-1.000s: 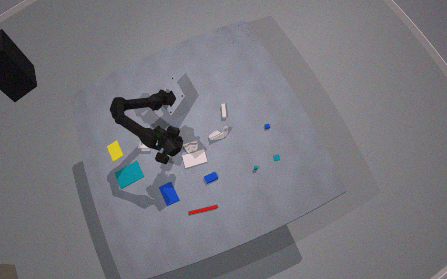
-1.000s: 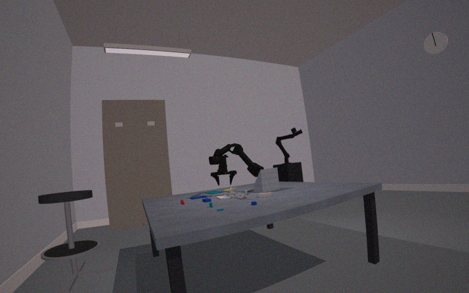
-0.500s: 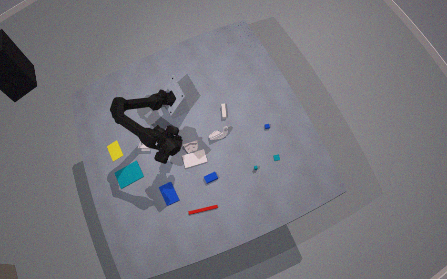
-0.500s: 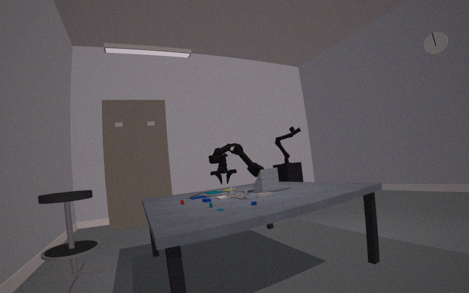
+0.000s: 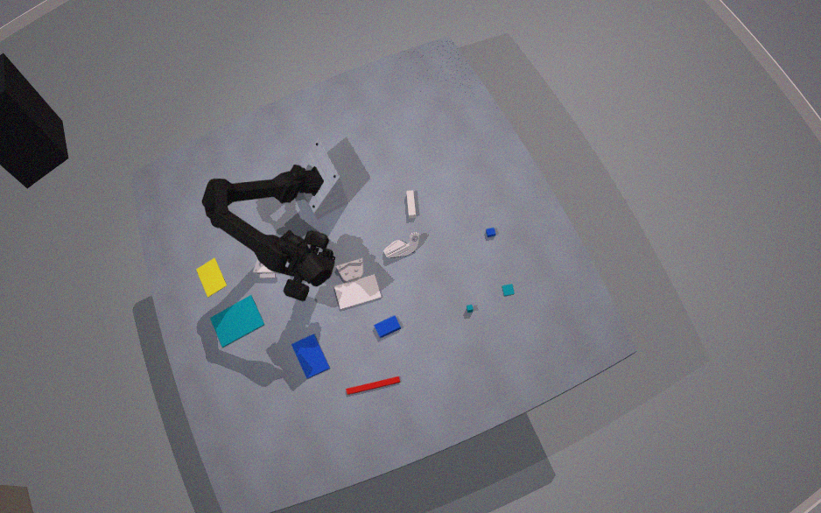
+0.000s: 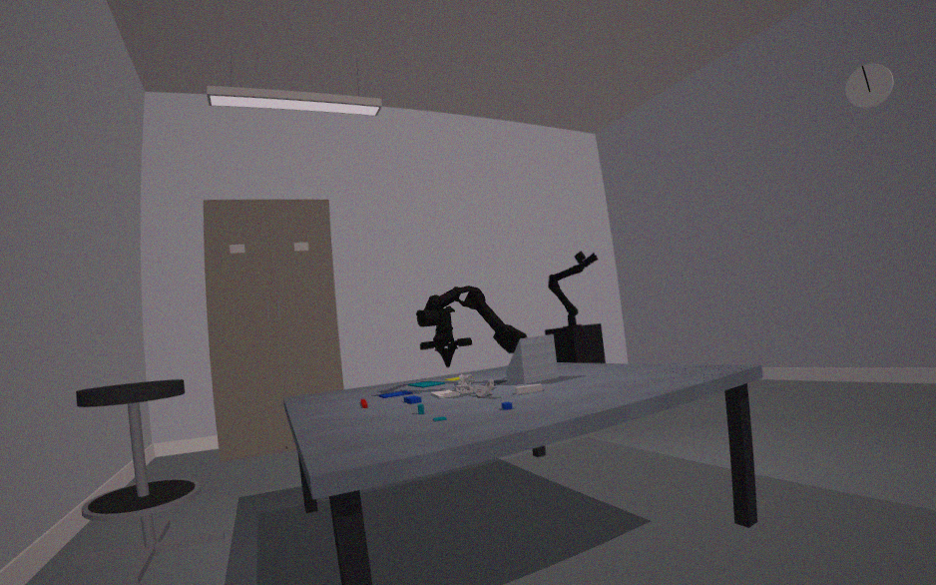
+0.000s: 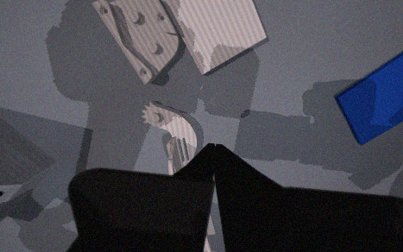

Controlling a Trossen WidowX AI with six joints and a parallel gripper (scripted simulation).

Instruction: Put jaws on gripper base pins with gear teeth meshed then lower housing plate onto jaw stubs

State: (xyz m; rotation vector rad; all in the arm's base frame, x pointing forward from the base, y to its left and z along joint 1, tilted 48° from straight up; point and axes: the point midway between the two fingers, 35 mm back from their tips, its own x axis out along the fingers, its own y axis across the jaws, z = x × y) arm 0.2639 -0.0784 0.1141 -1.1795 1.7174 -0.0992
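My gripper (image 6: 447, 362) (image 7: 214, 150) is shut and empty, fingertips together above the table. The white gripper base (image 5: 350, 270) (image 7: 126, 39) lies with its two pins up, both bare. One white jaw (image 5: 401, 248) lies on the table away from the base. The other toothed jaw (image 7: 185, 129) lies below my fingers, its lower end hidden behind them in the wrist view. It is hidden under the arm in the top view. A white part (image 5: 263, 268), perhaps the housing plate, shows partly beside the arm; only slivers show between my fingers in the wrist view.
A white slab (image 5: 357, 292) (image 7: 223, 32) lies close beside the base. Blue blocks (image 5: 311, 355) (image 5: 387, 326), a teal plate (image 5: 237, 320), a yellow plate (image 5: 211, 277), a red bar (image 5: 373, 385) and a white block (image 5: 410, 203) lie around. A grey wedge (image 6: 534, 359) stands near the arm's base.
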